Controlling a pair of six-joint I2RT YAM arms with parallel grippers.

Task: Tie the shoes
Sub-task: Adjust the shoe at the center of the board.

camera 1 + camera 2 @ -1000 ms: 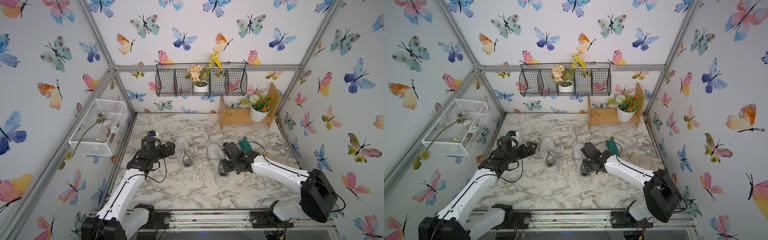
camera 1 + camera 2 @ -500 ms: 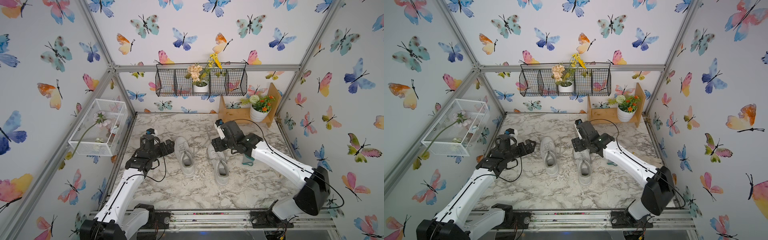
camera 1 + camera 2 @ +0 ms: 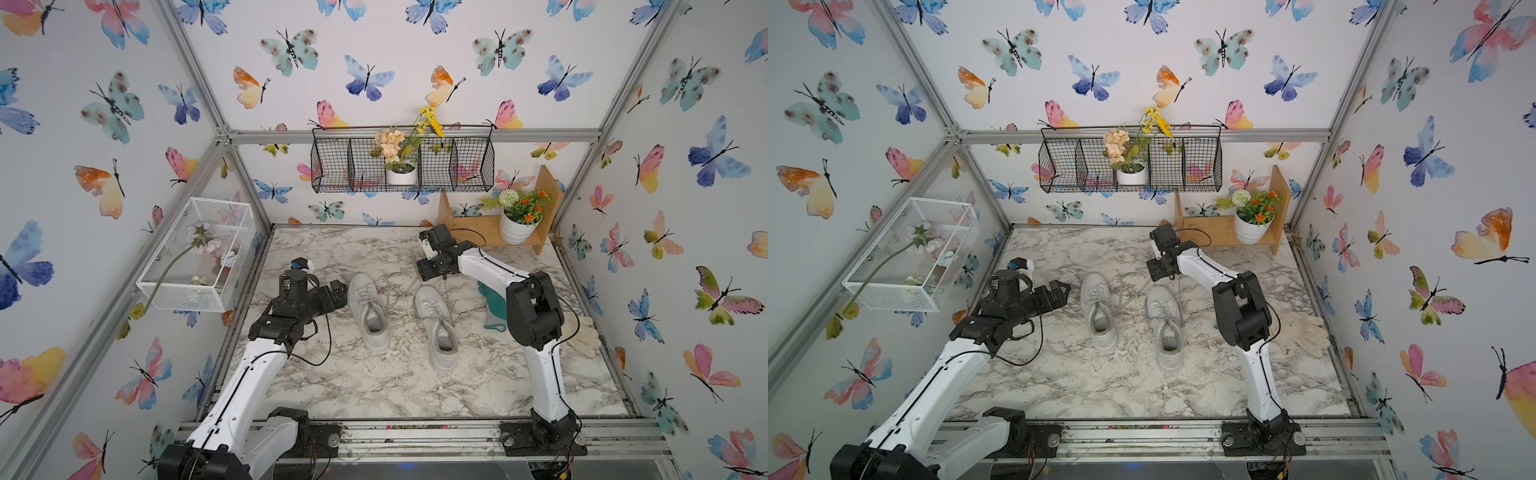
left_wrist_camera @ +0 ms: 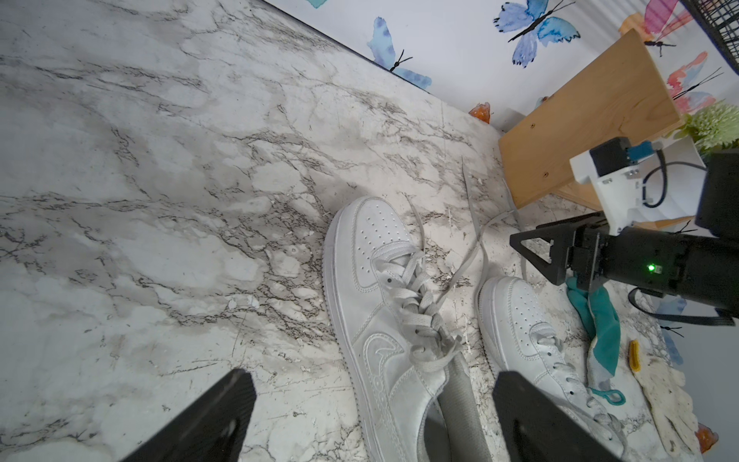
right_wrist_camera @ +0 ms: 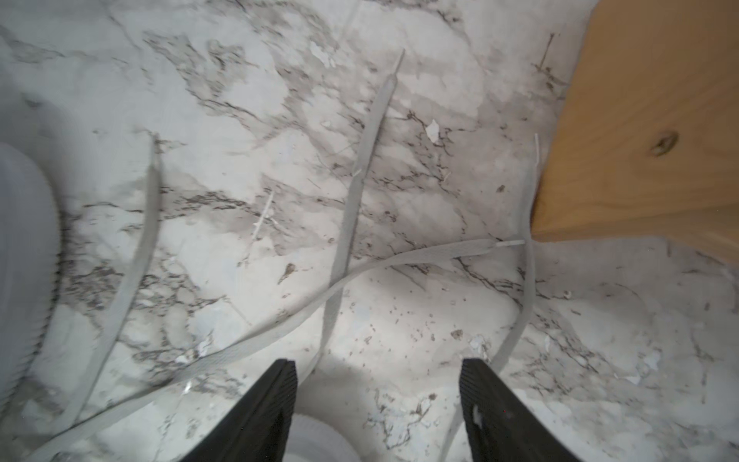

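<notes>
The shoes (image 3: 437, 332) lie side by side in the middle of the bench (image 3: 374, 386), heels nearest and toes toward the back wall, with their long axes running near to far. A stitched swoosh-shaped emblem (image 4: 380, 352) marks one shoe's side. Just beside them, the left end effector (image 3: 338, 293) gapes wide and empty. Farther back, the right end effector (image 5: 380, 364) hangs with its jaws apart over loose laces (image 5: 352, 208), gripping nothing.

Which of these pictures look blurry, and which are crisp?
Right wrist view: smeared, worst on the shoe toe, laces soft. Left wrist view: shoes sharp, only the near left pincer out of focus. Both top views: crisp, evenly lit, no glare on the table.
</notes>
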